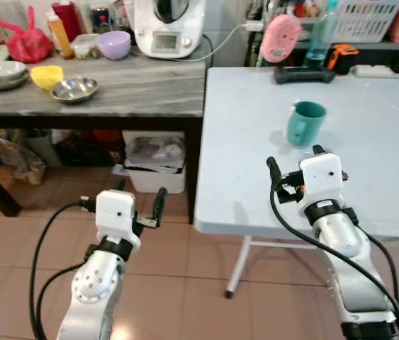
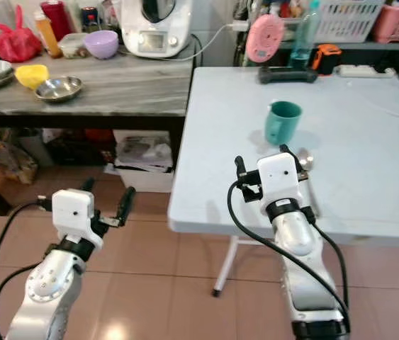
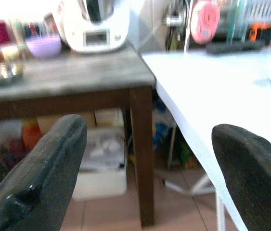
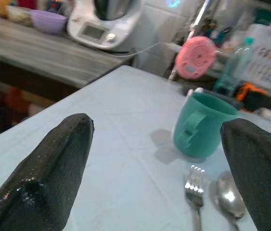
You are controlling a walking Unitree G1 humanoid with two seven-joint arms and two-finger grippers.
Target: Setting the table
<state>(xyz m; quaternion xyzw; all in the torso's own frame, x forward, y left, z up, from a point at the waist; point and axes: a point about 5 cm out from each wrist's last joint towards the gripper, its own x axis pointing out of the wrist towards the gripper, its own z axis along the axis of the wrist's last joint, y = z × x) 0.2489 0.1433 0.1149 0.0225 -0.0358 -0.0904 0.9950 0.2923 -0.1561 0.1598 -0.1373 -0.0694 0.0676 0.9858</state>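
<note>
Cutlery first: fork (image 4: 194, 192) and spoon (image 4: 230, 198) lie side by side on the white table (image 1: 256, 142), just short of the teal mug (image 1: 305, 122), so that setting reads as started. My right gripper (image 1: 295, 164) hangs over them, fingers spread wide, holding nothing; mug at its 1 o'clock. Left gripper (image 1: 140, 205) is off the table over the floor, fingers also wide and empty, aimed at the wooden side table (image 1: 149, 92). That makes sense: the bowls I'd want next, steel bowl (image 1: 74, 89) and yellow bowl (image 1: 46, 76), sit at my 10 o'clock. I judge fetching one comes next.
</note>
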